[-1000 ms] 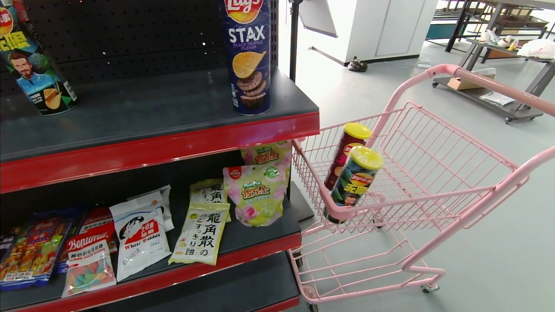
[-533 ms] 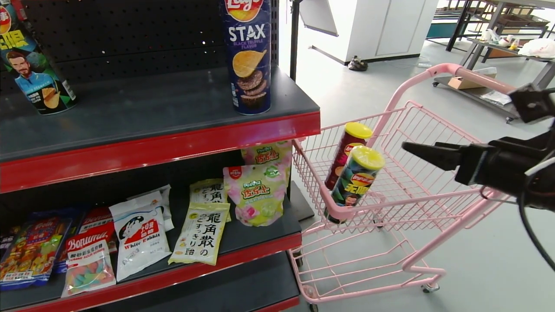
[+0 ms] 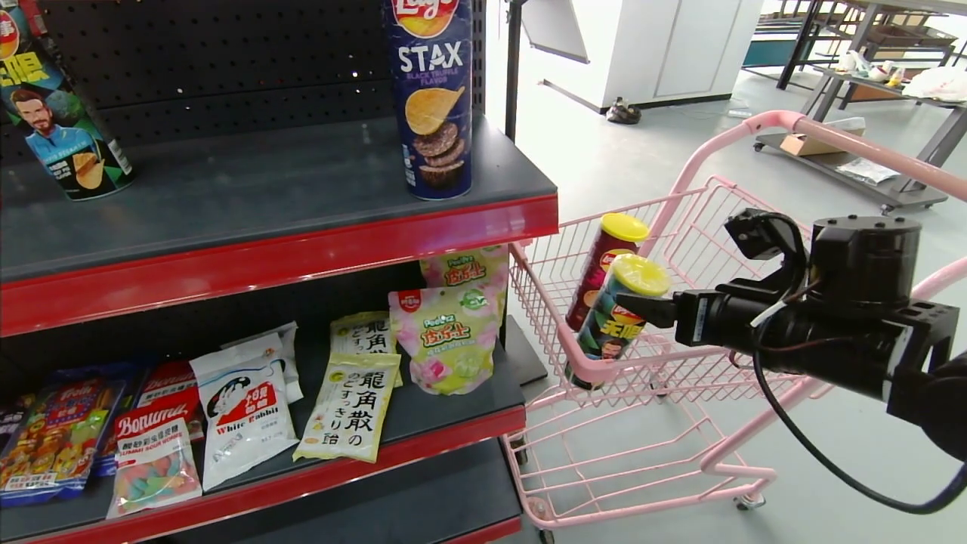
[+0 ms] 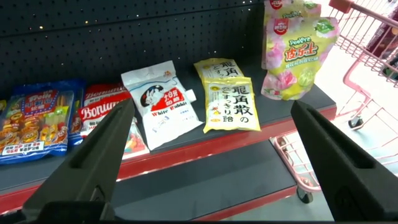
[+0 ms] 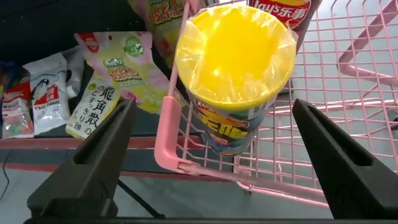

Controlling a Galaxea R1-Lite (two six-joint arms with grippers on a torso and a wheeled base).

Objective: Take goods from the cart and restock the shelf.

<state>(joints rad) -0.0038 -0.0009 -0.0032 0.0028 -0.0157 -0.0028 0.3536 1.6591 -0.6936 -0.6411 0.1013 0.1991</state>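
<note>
A pink cart (image 3: 869, 153) stands right of the shelf (image 3: 302, 245). In its near corner lean two chip cans: a green one with a yellow lid (image 3: 612, 329) and a red one (image 3: 604, 257) behind it. My right gripper (image 3: 648, 308) hangs level with the green can's top, just right of it. In the right wrist view that gripper (image 5: 214, 109) is open, its fingers (image 5: 93, 168) standing wide on either side of the green can (image 5: 235, 62) without touching it. My left gripper (image 4: 212, 106) is open and empty in front of the lower shelf's snack bags (image 4: 161, 102).
On the top shelf stand a tall blue chip can (image 3: 430, 98) at the right and a green can (image 3: 64, 128) at the far left, with bare board between them. Several snack bags (image 3: 351, 404) lie on the lower shelf. Tables (image 3: 899, 98) stand behind the cart.
My right arm came in from the right, then moved left and lower until its gripper reached the green can's top. The cans and cart have not moved.
</note>
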